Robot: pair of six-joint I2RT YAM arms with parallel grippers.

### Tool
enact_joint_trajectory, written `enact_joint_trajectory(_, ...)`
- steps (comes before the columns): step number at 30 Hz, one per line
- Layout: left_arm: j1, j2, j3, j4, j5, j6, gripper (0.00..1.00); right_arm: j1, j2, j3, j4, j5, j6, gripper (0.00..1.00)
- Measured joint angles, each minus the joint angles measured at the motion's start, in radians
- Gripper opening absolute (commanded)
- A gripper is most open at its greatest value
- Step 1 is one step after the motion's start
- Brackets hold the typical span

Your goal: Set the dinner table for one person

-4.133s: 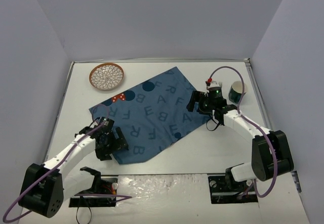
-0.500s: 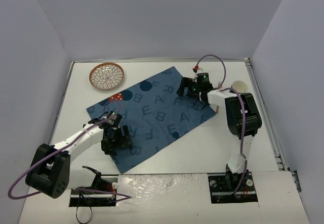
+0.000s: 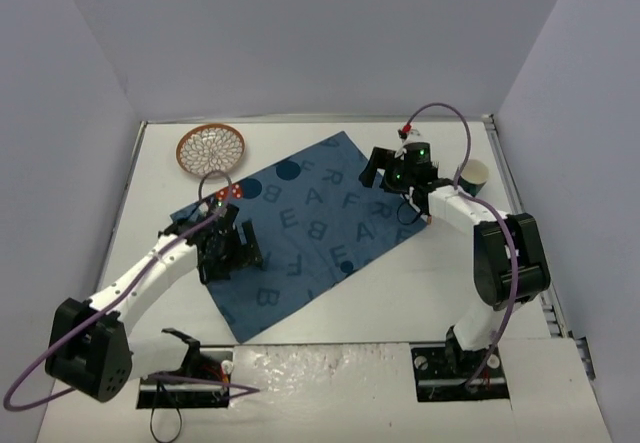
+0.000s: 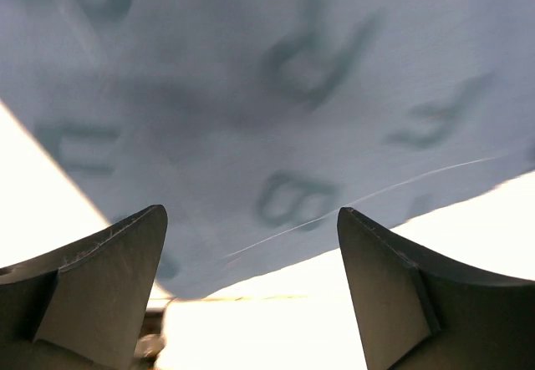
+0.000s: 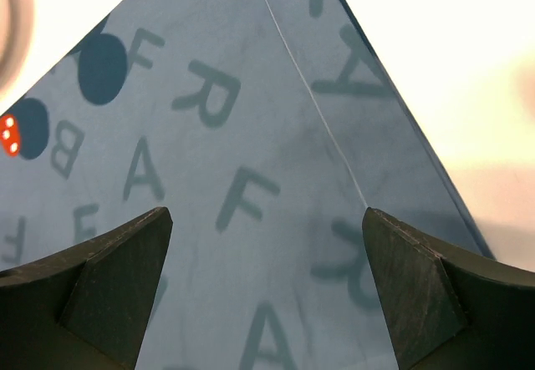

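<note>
The dinner table [image 3: 420,293] is a white top with a thin metal rim. A dark blue letter-printed placemat [image 3: 310,223] lies flat and diagonal on the table. My left gripper [image 3: 232,253] hovers open over the mat's near-left part. In the left wrist view the left gripper [image 4: 251,213] has nothing between its fingers, with the placemat [image 4: 251,94] edge and white table [image 4: 292,320] below. My right gripper [image 3: 385,175] hangs open above the mat's far-right corner. In the right wrist view the right gripper [image 5: 266,213] is empty over the placemat [image 5: 234,136].
An orange-rimmed patterned plate [image 3: 211,149] sits at the far left, just beyond the mat. A dark green cup [image 3: 472,175] with a white inside stands at the far right near the right arm. Grey walls close in three sides.
My left gripper has moved a little farther away along the mat's left side. The right gripper has shifted slightly right and its elbow swung outward. The mat has stayed put over the last half second.
</note>
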Motion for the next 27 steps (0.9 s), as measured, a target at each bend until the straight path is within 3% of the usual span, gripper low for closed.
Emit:
enact_joint_trajectory(4, 0.0, 0.062, 0.042, 0.064, 0.007, 0.007, 0.79, -0.009, -0.102, -0.114, 0.006, 0.005, 0.048, 0.95)
enact_joint_trajectory(9, 0.0, 0.154, -0.042, 0.117, 0.031, 0.006, 0.78, -0.044, -0.135, -0.247, -0.012, 0.0, 0.084, 0.95)
enact_joint_trajectory(16, 0.0, 0.114, -0.139, 0.151, 0.039, -0.009, 0.78, -0.133, -0.136, -0.327, 0.008, -0.014, 0.103, 0.95)
enact_joint_trajectory(27, 0.007, 0.093, -0.16, 0.171, 0.036, -0.021, 0.78, -0.196, -0.13, -0.362, 0.083, -0.022, 0.109, 0.94)
